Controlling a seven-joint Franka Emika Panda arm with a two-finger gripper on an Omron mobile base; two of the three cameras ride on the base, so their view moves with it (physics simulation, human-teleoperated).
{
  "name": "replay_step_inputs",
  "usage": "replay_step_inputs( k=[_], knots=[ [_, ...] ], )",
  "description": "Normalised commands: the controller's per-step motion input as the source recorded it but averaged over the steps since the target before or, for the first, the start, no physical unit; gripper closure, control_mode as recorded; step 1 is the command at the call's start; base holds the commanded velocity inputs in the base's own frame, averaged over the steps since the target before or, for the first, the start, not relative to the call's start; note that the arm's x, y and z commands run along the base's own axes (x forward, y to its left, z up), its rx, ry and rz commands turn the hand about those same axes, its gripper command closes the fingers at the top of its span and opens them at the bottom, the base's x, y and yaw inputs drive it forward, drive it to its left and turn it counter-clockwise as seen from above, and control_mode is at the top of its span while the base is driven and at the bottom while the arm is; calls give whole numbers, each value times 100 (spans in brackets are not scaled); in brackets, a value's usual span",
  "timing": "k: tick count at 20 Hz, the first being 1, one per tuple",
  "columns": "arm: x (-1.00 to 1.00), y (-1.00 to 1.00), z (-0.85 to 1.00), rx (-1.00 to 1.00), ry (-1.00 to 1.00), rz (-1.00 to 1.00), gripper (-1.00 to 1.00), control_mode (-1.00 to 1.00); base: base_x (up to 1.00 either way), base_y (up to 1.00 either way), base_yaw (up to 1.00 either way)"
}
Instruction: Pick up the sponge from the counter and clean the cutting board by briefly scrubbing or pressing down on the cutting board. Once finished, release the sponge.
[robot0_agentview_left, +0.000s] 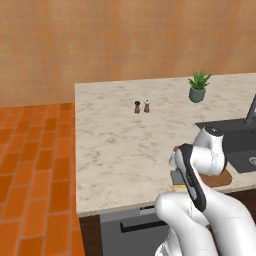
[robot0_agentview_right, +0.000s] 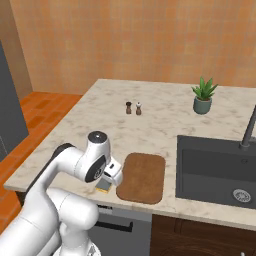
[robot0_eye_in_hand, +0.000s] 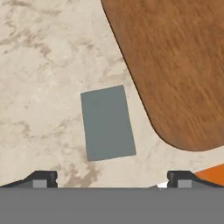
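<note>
Here I hold the claw wide open and empty above the sponge, which lies flat on the worktop just beside the cutting board, its long axis crossing my finger line.

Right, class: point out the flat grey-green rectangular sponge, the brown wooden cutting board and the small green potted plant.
Flat grey-green rectangular sponge (robot0_eye_in_hand: 107, 123): hand view, middle of its top face.
Brown wooden cutting board (robot0_agentview_right: 144, 176): right base view, centre of the board.
Small green potted plant (robot0_agentview_right: 203, 104): right base view, its pot.
</note>
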Motion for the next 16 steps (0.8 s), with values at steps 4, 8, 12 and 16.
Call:
replay_step_inputs(
  k=[4,8,12,16],
  knots=[
    [28,13,-35,0,9,2,-100,-100,0,0,0],
    [1,7,-42,0,3,5,-100,-100,0,0,0],
    [1,0,-40,-1,0,7,-100,-100,0,0,0],
    [0,0,-38,0,4,9,-100,-100,0,0,0]
  ],
)
